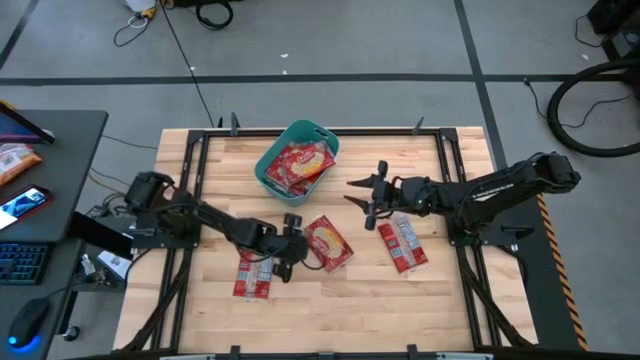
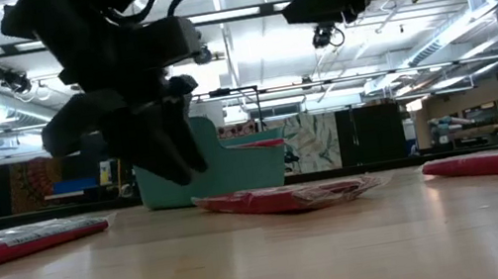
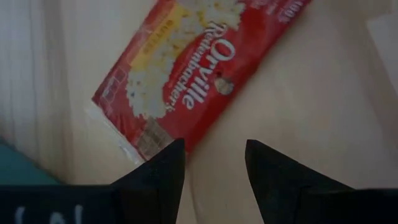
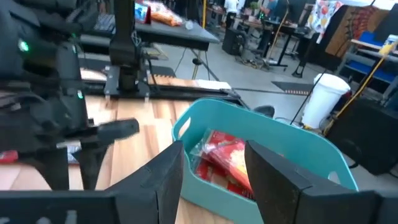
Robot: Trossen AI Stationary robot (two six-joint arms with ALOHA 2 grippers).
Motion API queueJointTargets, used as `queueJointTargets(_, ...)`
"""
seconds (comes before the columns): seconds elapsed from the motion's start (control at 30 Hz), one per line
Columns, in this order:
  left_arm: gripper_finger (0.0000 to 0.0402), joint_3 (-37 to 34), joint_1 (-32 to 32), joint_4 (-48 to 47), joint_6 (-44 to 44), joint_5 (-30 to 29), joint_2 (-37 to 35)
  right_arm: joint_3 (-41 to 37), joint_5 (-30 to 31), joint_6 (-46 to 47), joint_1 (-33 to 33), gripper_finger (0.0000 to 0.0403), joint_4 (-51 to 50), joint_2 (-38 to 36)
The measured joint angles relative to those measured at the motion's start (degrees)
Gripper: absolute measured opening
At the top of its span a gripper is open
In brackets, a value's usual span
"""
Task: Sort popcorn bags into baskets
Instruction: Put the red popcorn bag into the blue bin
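The teal basket (image 1: 297, 155) stands at the table's far middle with several red popcorn bags (image 4: 227, 155) inside. Three more popcorn bags lie flat on the wood: a left one (image 1: 253, 275), a middle one (image 1: 328, 243) and a right one (image 1: 403, 243). My left gripper (image 1: 290, 250) hangs open, slanting down just above the table, at the middle bag's (image 3: 193, 68) left corner, and I see no contact. My right gripper (image 1: 362, 195) is open and nearly level in the air, right of the basket (image 4: 261, 149), with nothing between its fingers.
Black frame rails (image 1: 195, 160) run along the table's left, right and far sides. A side desk at the left carries an orange packet (image 1: 15, 160), a phone and a keyboard. Bare wood lies along the near edge (image 2: 268, 257).
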Motion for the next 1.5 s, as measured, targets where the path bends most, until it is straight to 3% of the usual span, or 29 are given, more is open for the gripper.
queueJointTargets(0.4,0.0172,-0.01,-0.74,10.34,21.17,-4.11,7.07,-0.04,-0.21,2.50,-0.01,0.0177,-2.12,0.36)
queueJointTargets(0.53,0.0172,0.06,0.09,11.13,23.63,-4.26,8.61,-0.04,-0.54,2.73,-0.01,0.0177,-2.29,0.36)
queueJointTargets(0.73,0.0152,0.25,1.27,11.24,23.85,-4.25,10.25,-0.04,-3.19,2.71,-0.01,0.0177,-2.23,0.36)
queueJointTargets(0.97,0.0021,0.16,1.75,10.97,22.70,-2.87,10.43,-0.04,-3.63,2.63,-0.01,0.0177,-2.48,0.36)
queueJointTargets(1.17,0.0020,-0.22,0.44,9.42,19.38,-9.14,9.10,-0.04,-3.63,2.56,-0.01,0.0177,-3.93,0.36)
queueJointTargets(1.5,0.0018,-0.28,-0.28,6.30,13.07,-14.89,-0.09,-0.04,-3.65,3.13,0.00,0.0177,-3.94,0.36)
